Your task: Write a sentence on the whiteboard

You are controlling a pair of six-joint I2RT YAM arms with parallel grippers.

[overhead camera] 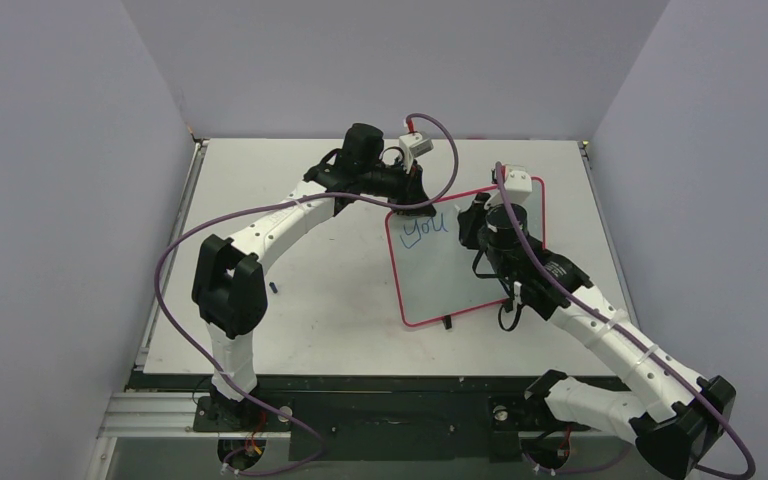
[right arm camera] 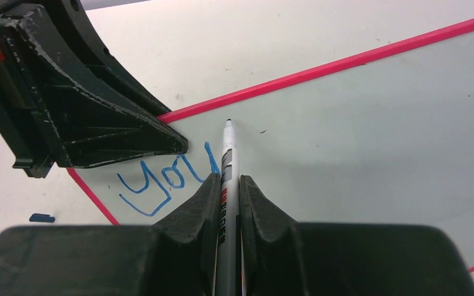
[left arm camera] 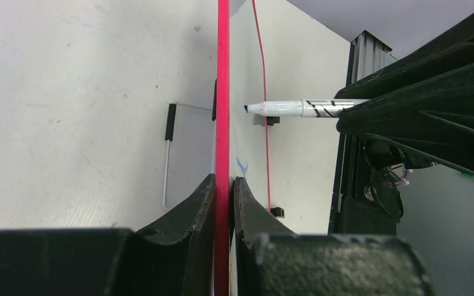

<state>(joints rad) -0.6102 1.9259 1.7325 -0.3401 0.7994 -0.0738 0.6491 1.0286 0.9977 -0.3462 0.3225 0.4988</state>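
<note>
Right wrist view: right hand [right arm camera: 227, 182] pinches the pen [right arm camera: 229, 145], tip just off the whiteboard [right arm camera: 376, 123] beside the blue "You" starting the sentence [right arm camera: 160, 185]; left hand [left arm camera: 223, 185] clamps its pink edge, likely to stop it sliding on the counter [overhead camera: 290, 320].

Plain pale lavender walls [overhead camera: 60, 150] enclose a white table [overhead camera: 340, 320] on three sides under soft, even light.

whiteboard [overhead camera: 450, 285]: glossy white, pink-red frame | sentence [right arm camera: 163, 182]: blue strokes, left of right fingers [right arm camera: 191, 209] | right fingers: black | pen [right arm camera: 229, 154] between them: white, black-and-red print | counter [overhead camera: 340, 310]: off-white | cable [overhead camera: 157, 280]: purple
</note>
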